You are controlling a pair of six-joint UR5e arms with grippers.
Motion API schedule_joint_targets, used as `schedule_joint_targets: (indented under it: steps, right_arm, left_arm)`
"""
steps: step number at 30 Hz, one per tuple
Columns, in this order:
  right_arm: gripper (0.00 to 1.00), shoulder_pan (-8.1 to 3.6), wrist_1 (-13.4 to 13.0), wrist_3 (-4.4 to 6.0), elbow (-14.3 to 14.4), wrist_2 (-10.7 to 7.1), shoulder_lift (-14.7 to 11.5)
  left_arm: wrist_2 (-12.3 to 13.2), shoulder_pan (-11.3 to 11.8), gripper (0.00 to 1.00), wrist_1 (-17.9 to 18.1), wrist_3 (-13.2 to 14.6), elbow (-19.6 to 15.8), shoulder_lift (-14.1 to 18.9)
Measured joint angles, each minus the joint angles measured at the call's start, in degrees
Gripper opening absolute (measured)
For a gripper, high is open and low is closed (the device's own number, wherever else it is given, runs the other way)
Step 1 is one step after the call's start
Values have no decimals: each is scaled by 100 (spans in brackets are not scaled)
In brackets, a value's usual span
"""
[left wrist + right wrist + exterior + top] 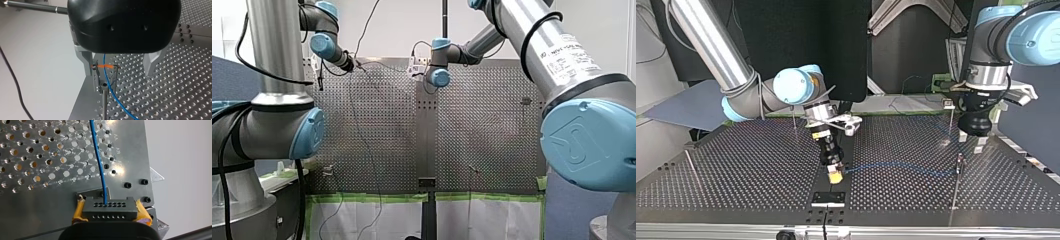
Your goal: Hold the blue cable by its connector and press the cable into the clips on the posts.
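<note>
In the right wrist view the black connector [110, 208] sits between yellow pads [79, 210], my right gripper [110, 207] shut on it. The blue cable [98, 160] leaves it and runs ahead over the perforated plate. In the top view that gripper [835, 175] is low at the table's middle, and the cable [901, 165] stretches to a post's clip [960, 160]. My left gripper [971, 142] hovers open just above that clip. In the left wrist view its metal fingers [86, 62] straddle the orange-tabbed clip [105, 67], with the blue cable [110, 85] passing through the clip.
More thin posts stand in the top view: one behind the right gripper [794, 120], one far left [688, 160], one with a clip behind the left gripper [950, 112]. A black plate [828, 198] lies at the table's near edge below the connector.
</note>
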Motion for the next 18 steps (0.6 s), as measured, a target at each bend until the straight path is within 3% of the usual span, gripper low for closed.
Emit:
schedule_joint_targets:
  steps: [18]
  right_arm:
    - [2,0,16,-12,13,8,12]
  left_arm:
    - [123,-116,100,10,887,38,46]
